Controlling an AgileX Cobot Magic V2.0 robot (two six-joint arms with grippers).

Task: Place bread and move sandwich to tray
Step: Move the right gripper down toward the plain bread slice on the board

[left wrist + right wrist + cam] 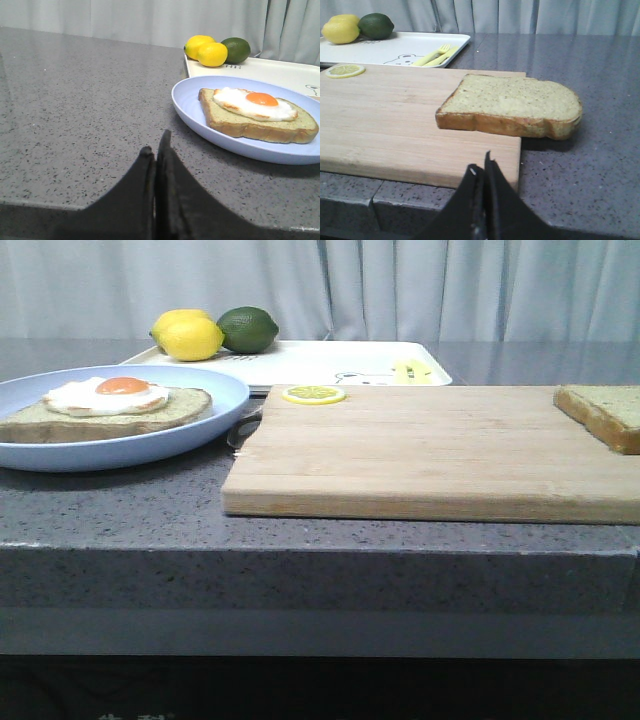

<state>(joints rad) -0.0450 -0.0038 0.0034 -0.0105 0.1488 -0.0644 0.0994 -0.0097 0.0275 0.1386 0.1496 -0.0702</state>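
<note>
The bread [604, 412] lies on the right end of the wooden cutting board [430, 450], overhanging its right edge; it also shows in the right wrist view [512, 105]. The sandwich [105, 405], an egg-topped slice on a light-blue plate [190, 430], sits at the left; it also shows in the left wrist view [255, 112]. The white tray [320, 365] lies behind the board. My left gripper [156, 145] is shut and empty, short of the plate. My right gripper [481, 167] is shut and empty, at the board's near corner, short of the bread.
Two lemons [188, 337] and a green fruit sit at the tray's back left. A lemon slice [313, 394] lies on the board's far edge. A yellow fork and knife [434, 56] lie on the tray. Grey curtains hang behind.
</note>
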